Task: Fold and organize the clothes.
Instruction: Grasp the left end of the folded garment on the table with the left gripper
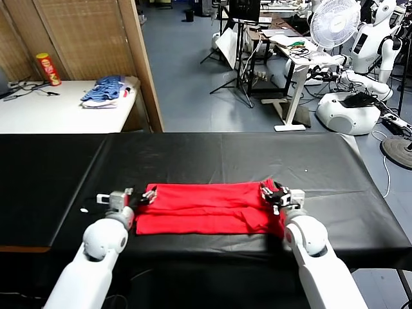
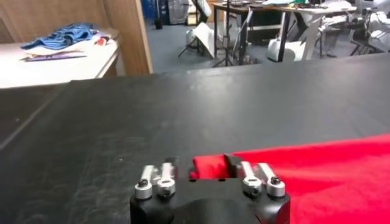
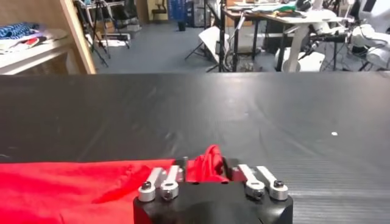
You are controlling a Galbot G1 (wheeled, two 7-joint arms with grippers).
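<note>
The clothes are a red T-shirt, lying flat as a wide folded band on the black table. My left gripper is at the shirt's far left corner. In the left wrist view the gripper stands open with that corner of the shirt lying between its fingers. My right gripper is at the far right corner. In the right wrist view the gripper is open around a bunched-up peak of the shirt. The print and label are hidden.
A blue striped pile and a red can sit on a white table at the back left, beside a wooden partition. Desks, stands, a fan and other robots stand beyond the black table.
</note>
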